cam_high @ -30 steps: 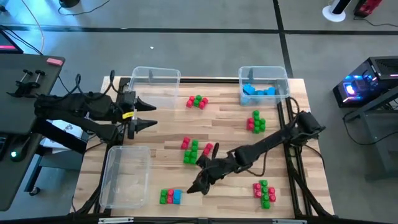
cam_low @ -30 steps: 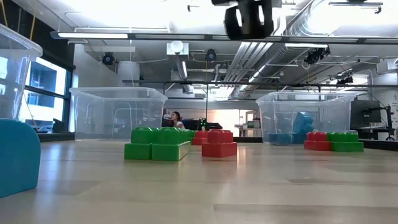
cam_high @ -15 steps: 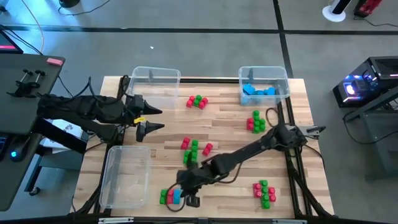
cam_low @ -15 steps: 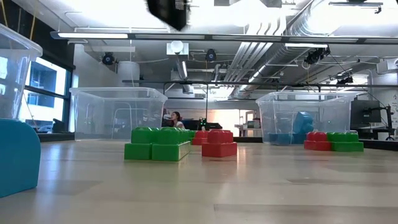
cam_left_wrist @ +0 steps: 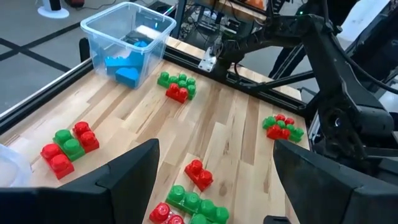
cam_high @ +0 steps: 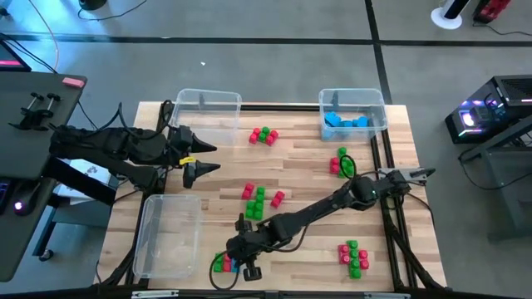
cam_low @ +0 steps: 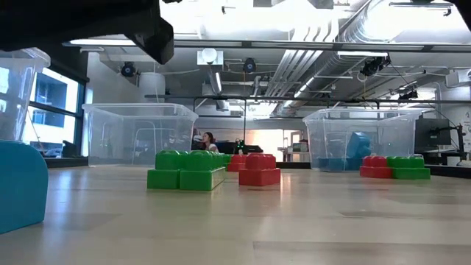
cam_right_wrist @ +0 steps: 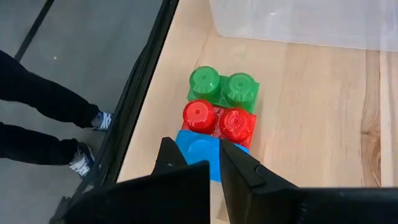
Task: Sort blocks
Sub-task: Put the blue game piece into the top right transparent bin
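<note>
We are closing the right hand (cam_right_wrist: 211, 163) narrowly on the light blue studded plastic brick (cam_right_wrist: 200, 151), directly ahead beside its red and green neighbours; left hand (cam_high: 202, 156) waiting wide.

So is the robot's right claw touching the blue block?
Touching. In the right wrist view, the right gripper has its fingers pinched against the blue block, with no gap showing.
</note>
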Motion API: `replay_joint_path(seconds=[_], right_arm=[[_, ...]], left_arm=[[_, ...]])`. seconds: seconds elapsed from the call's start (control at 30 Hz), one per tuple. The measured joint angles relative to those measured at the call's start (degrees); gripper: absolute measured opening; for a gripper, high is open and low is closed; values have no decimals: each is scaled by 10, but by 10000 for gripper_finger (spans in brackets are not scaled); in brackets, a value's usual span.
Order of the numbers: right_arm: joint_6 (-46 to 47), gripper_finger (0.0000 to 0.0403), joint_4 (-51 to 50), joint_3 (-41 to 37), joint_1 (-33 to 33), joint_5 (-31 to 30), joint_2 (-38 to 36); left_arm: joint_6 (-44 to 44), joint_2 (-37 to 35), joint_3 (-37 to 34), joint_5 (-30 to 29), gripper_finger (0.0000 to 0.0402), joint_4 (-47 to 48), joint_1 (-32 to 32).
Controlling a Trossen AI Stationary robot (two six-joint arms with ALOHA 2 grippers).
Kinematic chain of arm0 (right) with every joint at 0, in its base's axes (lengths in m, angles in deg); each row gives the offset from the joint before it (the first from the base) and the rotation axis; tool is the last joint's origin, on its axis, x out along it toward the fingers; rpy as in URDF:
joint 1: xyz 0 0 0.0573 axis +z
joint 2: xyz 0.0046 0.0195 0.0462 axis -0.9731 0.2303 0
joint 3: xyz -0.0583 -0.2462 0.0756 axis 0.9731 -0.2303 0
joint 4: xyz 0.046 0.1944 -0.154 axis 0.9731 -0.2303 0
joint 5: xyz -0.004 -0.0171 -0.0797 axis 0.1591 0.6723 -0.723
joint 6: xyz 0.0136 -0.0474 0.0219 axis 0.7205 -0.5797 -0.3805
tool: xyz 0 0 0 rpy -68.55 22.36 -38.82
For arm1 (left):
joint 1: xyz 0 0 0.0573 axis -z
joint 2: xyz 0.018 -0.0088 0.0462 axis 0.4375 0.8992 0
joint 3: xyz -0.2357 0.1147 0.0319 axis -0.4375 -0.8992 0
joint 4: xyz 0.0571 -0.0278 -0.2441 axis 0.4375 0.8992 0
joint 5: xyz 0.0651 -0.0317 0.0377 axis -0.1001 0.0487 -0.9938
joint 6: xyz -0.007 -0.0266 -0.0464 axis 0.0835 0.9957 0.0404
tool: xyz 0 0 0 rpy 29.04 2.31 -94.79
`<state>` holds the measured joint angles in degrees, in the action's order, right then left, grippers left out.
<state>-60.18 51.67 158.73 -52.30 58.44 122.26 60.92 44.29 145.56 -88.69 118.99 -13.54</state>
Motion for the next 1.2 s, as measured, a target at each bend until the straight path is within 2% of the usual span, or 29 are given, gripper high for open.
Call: replay_joint_path(seconds=[0.23, 0.43, 0.6, 0.73, 0.93, 1.2], right_arm=[[-61, 0, 29, 0, 0, 17, 18], [-53, 0, 48, -1, 0, 12, 25], [-51, 0, 8, -1, -4, 10, 31], [-52, 0, -55, -1, -4, 2, 31], [-57, 0, -214, 27, -4, -3, 33], [-86, 0, -396, 105, -2, -3, 33]], left_arm=[[-1, 0, 0, 0, 300, 0, 0], [-1, 0, 0, -1, 300, 1, 0], [-10, 0, 0, -7, 300, 1, 0], [-10, 0, 0, -14, 300, 0, 0], [-21, 0, 0, -17, 300, 0, 0], [-26, 0, 0, -22, 300, 0, 0]])
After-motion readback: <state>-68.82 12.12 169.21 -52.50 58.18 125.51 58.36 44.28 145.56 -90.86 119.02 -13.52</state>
